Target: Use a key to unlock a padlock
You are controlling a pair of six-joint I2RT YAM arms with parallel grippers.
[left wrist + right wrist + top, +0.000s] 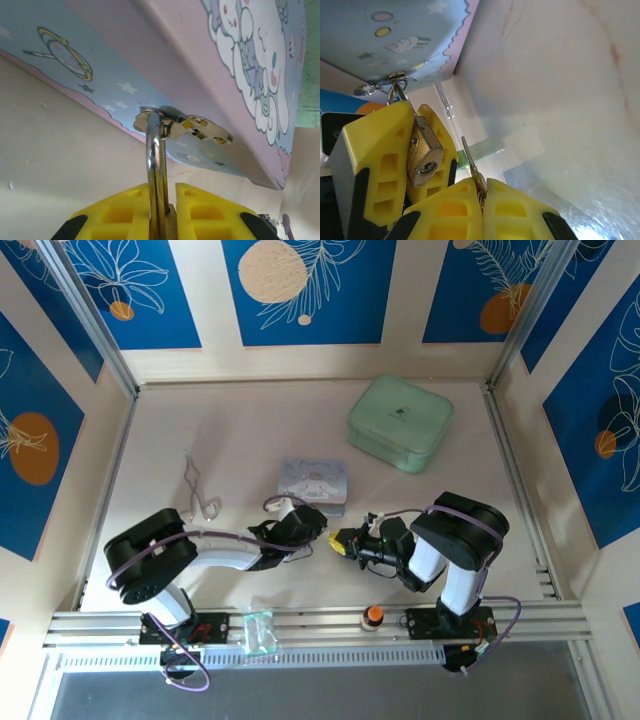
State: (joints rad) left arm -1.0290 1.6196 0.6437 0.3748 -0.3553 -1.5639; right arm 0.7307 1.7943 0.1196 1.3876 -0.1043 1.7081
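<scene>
Clamping the padlock (pixel 424 152) by its brass body, your left gripper (pixel 161 202) holds it right under the blue box (pixel 240 75), shackle hooked through the box's latch (pixel 200 126). Your right gripper (pixel 482 195) is pinching the key (pixel 469 159), blade poking up just beside the padlock, whose keyhole faces the right wrist camera

Legible text: none I can read. Green case (pixel 400 423): small dark lid mark, too small for me.
</scene>
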